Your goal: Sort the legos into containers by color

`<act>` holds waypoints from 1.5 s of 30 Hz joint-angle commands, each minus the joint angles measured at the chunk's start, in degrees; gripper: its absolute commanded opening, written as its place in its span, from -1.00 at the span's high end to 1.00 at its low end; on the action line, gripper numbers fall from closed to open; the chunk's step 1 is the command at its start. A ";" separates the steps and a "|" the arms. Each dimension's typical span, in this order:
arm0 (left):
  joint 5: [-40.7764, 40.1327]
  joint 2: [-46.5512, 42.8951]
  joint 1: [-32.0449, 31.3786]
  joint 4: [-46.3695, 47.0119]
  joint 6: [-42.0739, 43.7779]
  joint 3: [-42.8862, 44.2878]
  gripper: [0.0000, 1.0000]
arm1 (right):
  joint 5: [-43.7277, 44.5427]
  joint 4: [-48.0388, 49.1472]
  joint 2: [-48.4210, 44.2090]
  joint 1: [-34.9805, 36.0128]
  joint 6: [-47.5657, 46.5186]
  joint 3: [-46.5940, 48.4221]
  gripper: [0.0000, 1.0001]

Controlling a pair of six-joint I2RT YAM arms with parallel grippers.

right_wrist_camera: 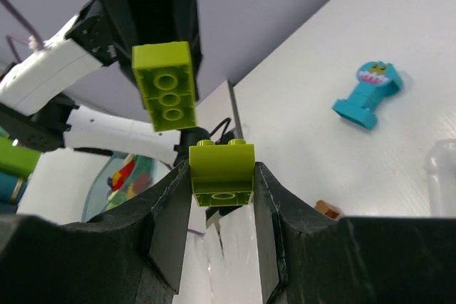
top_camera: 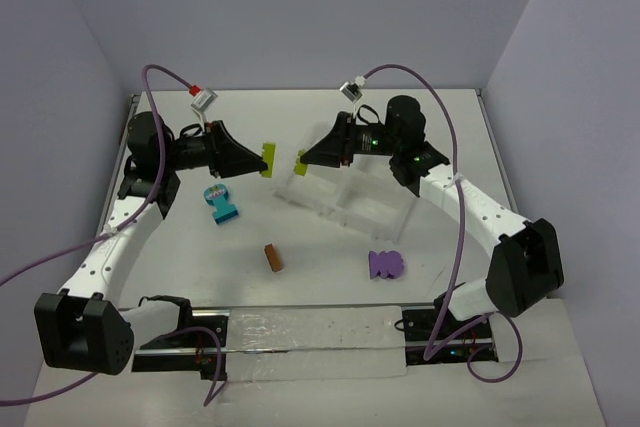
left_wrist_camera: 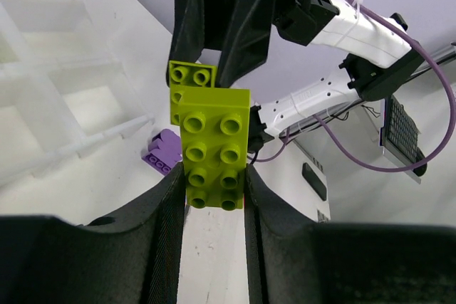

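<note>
Lime brick (left_wrist_camera: 214, 144) in left end effector (left_wrist_camera: 214, 179) faces right end effector's (right_wrist_camera: 221, 176) cube (right_wrist_camera: 221, 165).

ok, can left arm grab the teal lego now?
Probably not yet: the jaws on the left arm are shut on a lime brick. The teal lego itself lies open, close by.

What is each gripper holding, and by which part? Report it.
Left gripper: a long lime green brick, pinched across its long sides at one end. Right gripper: a small lime green brick, pinched on two opposite side faces.
</note>
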 commanded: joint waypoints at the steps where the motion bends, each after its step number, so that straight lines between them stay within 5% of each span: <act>1: -1.17 -1.18 0.72 4.16 -1.62 0.14 1.00 | 8.98 -11.35 -2.36 -1.70 -6.86 2.08 1.00; 6: -4.75 -0.91 0.84 0.30 -0.36 0.60 0.99 | 44.12 -28.96 -1.42 -2.10 -10.80 8.20 1.00; 11: -7.63 -0.49 0.87 -4.02 1.37 1.54 1.00 | 56.88 -33.04 2.96 -3.24 -11.97 11.71 1.00; 36: -21.93 12.66 -2.87 -11.59 -1.01 9.74 0.99 | 59.92 -38.59 30.55 -3.68 -15.58 31.35 0.55; 45: -28.45 24.05 -7.75 -14.49 -4.00 18.51 0.99 | 58.70 -39.99 30.95 -3.67 -15.92 33.14 -0.28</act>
